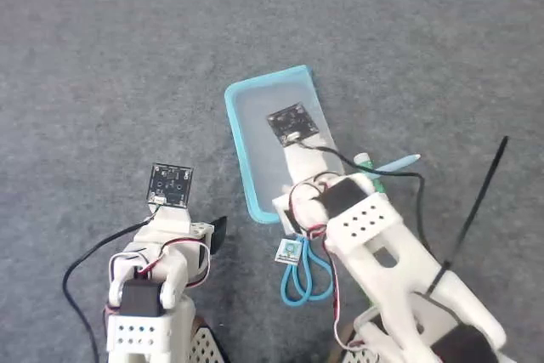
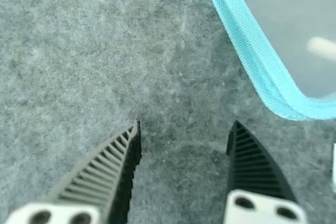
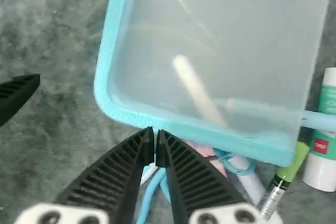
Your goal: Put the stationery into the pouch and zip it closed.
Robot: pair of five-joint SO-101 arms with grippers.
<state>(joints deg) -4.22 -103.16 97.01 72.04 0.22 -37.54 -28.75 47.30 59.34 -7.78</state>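
Right wrist view is showing your right hand (image 3: 154,139) pinched shut at the near blue edge of the pouch (image 3: 236,35), which is lying mid-bench, long axis running toward the far edge. Scissors (image 1: 304,263) are lying just under that hand; your left hand (image 2: 184,135) is hanging open, farther off.

Scissors (image 1: 299,282) tips beneath right arm (image 1: 399,248)

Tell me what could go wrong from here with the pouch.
The right pincer is shut at the pouch rim while scissors, a glue stick and a green pen lie outside; zipping now would likely leave them out. The left pincer is open over carpet, apart from the pouch, so a pull may drag it.
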